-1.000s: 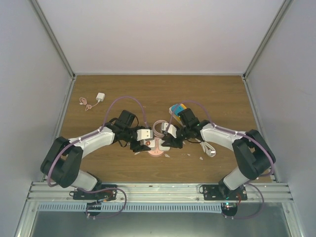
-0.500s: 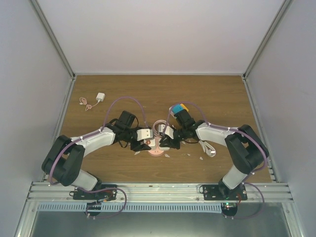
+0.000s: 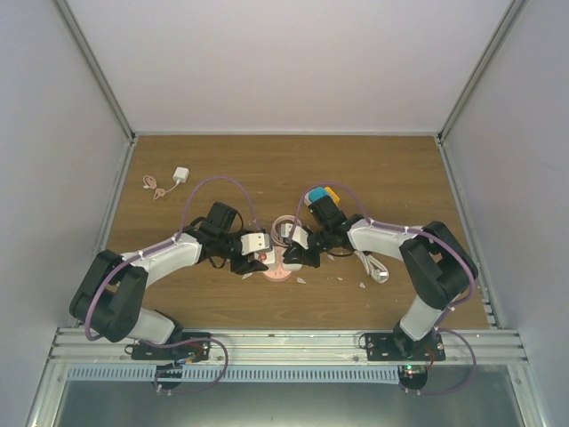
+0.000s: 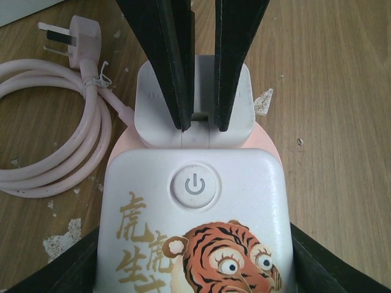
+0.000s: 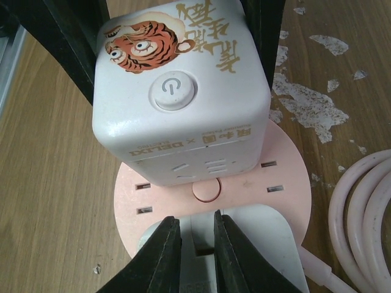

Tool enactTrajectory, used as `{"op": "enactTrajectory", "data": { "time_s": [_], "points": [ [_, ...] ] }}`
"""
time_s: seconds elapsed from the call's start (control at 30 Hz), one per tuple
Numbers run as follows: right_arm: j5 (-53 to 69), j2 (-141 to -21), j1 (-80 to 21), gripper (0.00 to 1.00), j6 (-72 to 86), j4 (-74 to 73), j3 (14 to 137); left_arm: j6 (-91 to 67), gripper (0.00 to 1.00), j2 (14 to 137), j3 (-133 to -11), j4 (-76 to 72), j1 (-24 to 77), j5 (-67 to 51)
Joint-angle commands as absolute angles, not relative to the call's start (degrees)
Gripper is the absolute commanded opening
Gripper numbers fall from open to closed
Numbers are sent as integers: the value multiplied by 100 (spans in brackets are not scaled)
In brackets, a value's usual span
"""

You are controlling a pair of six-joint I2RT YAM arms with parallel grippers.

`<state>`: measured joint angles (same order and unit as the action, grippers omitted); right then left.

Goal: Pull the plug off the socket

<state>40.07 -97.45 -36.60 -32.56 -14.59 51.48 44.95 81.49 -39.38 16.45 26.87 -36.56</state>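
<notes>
**Fig. — Both grippers closed on the socket assembly at mid-table**

The socket (image 4: 195, 220), a white cube printed with a tiger and carrying a round power button, stood upright on its pink disc base (image 5: 287, 201) near the middle of the wooden table (image 3: 391, 169). The left gripper (image 3: 252, 253) was clamped across the cube, one dark finger on each side face. The plug (image 4: 153, 104), a white block, sat on the base, a little apart from the cube's side below the button. The right gripper (image 5: 197, 235) faced the left one across the socket. Its jaws were nearly together, pinching the narrow ridge on the plug's back. A coiled pink cable (image 4: 101, 128) lay on the table just beside the base and ended in a three-pin plug. A small white charger (image 3: 180, 174) lay well apart, at the far left.
</notes>
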Motion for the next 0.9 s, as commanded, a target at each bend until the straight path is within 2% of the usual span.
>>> {"op": "enactTrajectory", "data": {
  "time_s": [0.0, 0.1, 0.3, 0.63, 0.87],
  "points": [
    [3541, -10083, -3721, 18, -3265, -1747, 5098, 4248, 27, 8039, -4174, 1311, 2666, -4241],
    [3492, -10113, -3746, 18, -3252, -1744, 5109, 4120, 26, 8106, -4387, 1668, 2642, -4651],
    [3415, -10169, -3802, 18, -3252, -1758, 5131, 4253, 26, 8064, -4428, 1847, 2593, -4715],
    [3287, -10311, -3870, 17, -3194, -1793, 5196, 4881, 24, 7622, -3873, 762, 2762, -3769],
    [3227, -10401, -3878, 17, -3088, -1792, 5251, 4879, 24, 7502, -3646, 599, 2782, -3903]
  ]
}}
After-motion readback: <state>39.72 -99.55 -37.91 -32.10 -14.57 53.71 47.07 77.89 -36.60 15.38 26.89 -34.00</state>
